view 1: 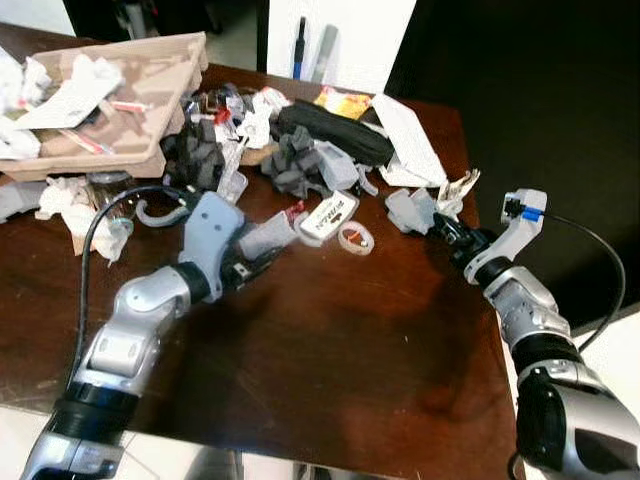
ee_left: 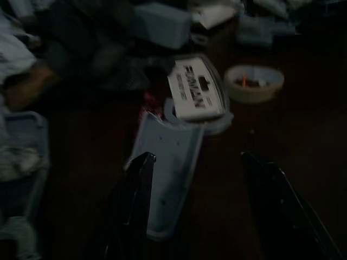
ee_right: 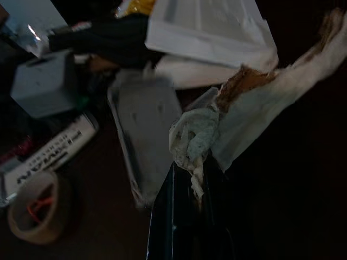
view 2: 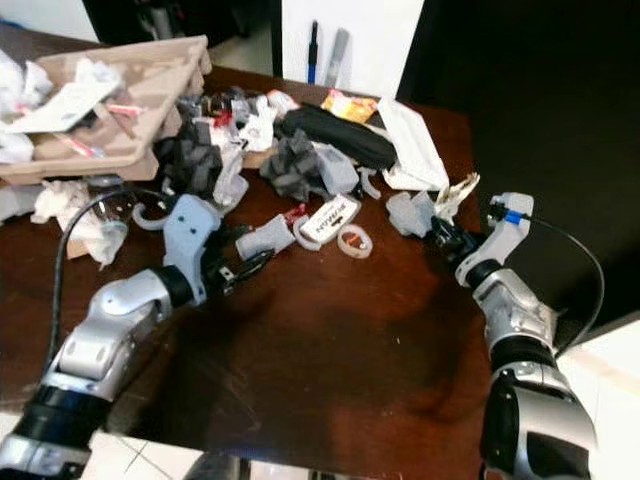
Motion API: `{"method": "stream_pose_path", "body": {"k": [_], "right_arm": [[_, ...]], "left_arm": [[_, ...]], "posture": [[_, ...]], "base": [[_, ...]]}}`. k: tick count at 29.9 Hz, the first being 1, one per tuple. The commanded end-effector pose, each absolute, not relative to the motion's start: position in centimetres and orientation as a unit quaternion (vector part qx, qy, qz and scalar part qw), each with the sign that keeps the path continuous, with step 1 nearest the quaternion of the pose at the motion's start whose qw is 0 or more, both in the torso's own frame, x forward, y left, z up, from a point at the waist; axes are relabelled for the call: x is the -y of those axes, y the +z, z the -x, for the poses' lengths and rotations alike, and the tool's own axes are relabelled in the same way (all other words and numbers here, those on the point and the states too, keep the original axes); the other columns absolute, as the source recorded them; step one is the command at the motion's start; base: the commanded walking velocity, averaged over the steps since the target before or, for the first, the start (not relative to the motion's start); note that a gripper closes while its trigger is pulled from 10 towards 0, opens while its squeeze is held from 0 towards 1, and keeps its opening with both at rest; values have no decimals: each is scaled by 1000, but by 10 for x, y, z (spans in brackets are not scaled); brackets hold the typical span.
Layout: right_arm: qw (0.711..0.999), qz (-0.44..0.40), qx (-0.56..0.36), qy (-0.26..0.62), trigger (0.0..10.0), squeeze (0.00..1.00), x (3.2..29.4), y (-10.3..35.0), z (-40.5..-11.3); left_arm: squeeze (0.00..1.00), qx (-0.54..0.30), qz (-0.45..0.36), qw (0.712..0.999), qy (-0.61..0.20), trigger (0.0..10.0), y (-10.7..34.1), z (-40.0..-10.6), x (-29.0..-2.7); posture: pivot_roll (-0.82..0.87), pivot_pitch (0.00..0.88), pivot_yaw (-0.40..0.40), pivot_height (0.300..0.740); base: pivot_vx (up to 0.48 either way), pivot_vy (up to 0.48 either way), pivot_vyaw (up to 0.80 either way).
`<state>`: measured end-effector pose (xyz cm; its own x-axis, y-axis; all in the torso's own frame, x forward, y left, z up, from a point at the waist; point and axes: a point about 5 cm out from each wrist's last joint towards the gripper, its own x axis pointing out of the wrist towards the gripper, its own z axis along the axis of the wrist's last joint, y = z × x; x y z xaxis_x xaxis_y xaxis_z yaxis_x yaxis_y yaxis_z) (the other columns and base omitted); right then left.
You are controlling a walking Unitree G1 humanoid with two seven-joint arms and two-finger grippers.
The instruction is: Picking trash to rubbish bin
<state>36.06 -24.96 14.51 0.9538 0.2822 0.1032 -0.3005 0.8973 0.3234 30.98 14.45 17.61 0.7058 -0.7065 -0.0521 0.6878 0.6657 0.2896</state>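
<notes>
On the brown table (view 1: 330, 350), the left gripper (view 1: 262, 262) is open around a grey plastic piece (ee_left: 165, 176) just beside the white label card (view 1: 328, 217). The right gripper (view 1: 445, 232) is pinched shut on a crumpled tissue (ee_right: 198, 138), to the right of that card. Behind the card lies a heap of trash (view 1: 290, 140).

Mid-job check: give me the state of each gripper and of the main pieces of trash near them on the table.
left gripper: open, fingers straddling the grey plastic piece.
grey plastic piece: flat on the table, not gripped.
right gripper: shut on the crumpled tissue.
crumpled tissue: pinched at the fingertips, stained.
tape ring: lying flat, untouched.
labelled white packet: lying flat beside the tape ring.
cardboard tray: tilted, holding paper scraps.
</notes>
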Motion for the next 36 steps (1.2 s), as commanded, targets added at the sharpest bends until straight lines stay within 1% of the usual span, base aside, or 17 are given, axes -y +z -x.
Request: {"method": "stream_pose_path", "body": {"k": [1, 6, 9, 14, 16, 18, 19, 21, 23, 24, 25, 28, 36], "right_arm": [[975, -167, 20, 145, 10000, 0, 257, 142, -355], [976, -161, 19, 147, 10000, 0, 260, 143, -353], [977, -155, 17, 148, 10000, 0, 263, 146, -351], [978, -148, 17, 147, 10000, 0, 265, 148, -350], [978, -143, 19, 148, 10000, 0, 266, 151, -349], [979, -139, 23, 147, 10000, 0, 268, 154, -349], [979, -139, 23, 147, 10000, 0, 268, 154, -349], [979, -138, 27, 145, 10000, 0, 269, 158, -348], [980, -138, 28, 144, 10000, 0, 270, 159, -348], [980, -138, 30, 143, 10000, 0, 271, 159, -348], [980, -138, 30, 143, 10000, 0, 271, 160, -347], [980, -138, 31, 143, 10000, 0, 271, 160, -347], [979, -140, 30, 144, 10000, 0, 268, 158, -345]], "left_arm": [[0, 19, -157, 906, -393, 10000, 170, -309, -143], [0, 14, -184, 904, -386, 10000, 171, -316, -149], [0, 13, -200, 910, -363, 10000, 177, -325, -160], [0, 6, -207, 915, -346, 10000, 177, -329, -168], [0, -11, -204, 915, -348, 10000, 169, -329, -168], [0, -43, -193, 903, -382, 10000, 156, -323, -160], [0, -43, -193, 903, -382, 10000, 156, -323, -160], [0, -69, -185, 890, -411, 10000, 144, -317, -153], [0, -78, -181, 885, -422, 10000, 140, -315, -150], [0, -90, -182, 875, -439, 10000, 135, -311, -146], [0, -96, -182, 871, -447, 10000, 133, -310, -144], [0, -104, -186, 863, -458, 10000, 130, -307, -142], [0, -112, -194, 860, -458, 10000, 128, -308, -144]], "posture": [[68, 316, -120, 740], [53, 337, -127, 740], [36, 344, -134, 740], [25, 345, -136, 740], [17, 344, -138, 740], [8, 340, -138, 740], [8, 340, -138, 740], [2, 334, -134, 740], [2, 334, -134, 740], [2, 331, -132, 740], [2, 331, -132, 740], [1, 329, -128, 740], [6, 323, -121, 740]], "base": [[0, 0, 0], [0, 0, 0], [0, 0, 0], [0, 0, 0], [0, 0, 0], [0, 0, 0], [0, 0, 0], [0, 0, 0], [0, 0, 0], [0, 0, 0], [0, 0, 0], [0, 0, 0], [0, 0, 0]]}}
